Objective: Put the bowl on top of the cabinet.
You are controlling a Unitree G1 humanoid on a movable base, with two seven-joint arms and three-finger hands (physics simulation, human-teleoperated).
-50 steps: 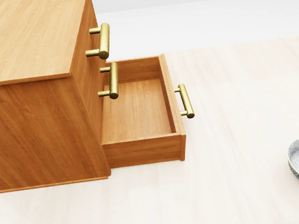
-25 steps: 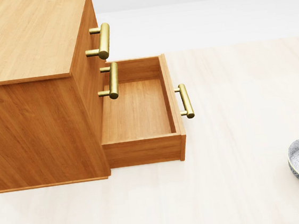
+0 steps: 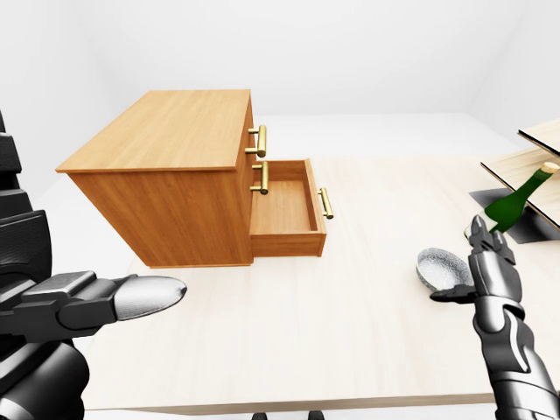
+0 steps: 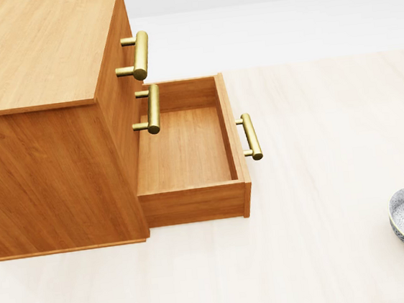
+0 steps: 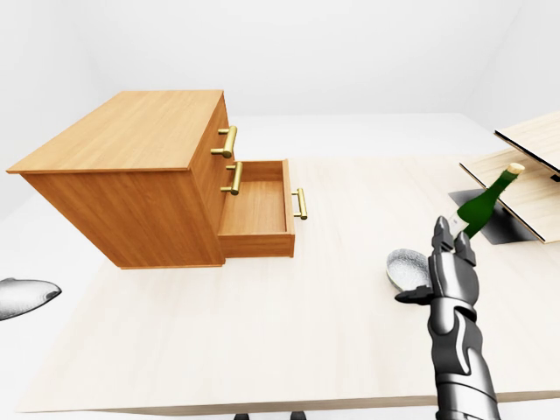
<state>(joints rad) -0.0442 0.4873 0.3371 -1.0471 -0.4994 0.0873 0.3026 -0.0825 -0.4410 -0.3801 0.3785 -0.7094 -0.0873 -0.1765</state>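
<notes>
Right hand (image 3: 484, 262), fingers spread, has slid back off the bowl (image 3: 442, 267) and seems only beside it; grasp and lift onto the cabinet (image 3: 171, 131) remain.

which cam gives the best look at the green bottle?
Right-eye view: the green bottle shows tilted, cork to base, partly behind the right hand. Left-eye view also shows it, nearer the right edge, its base behind the hand. Head view misses it entirely.
</notes>
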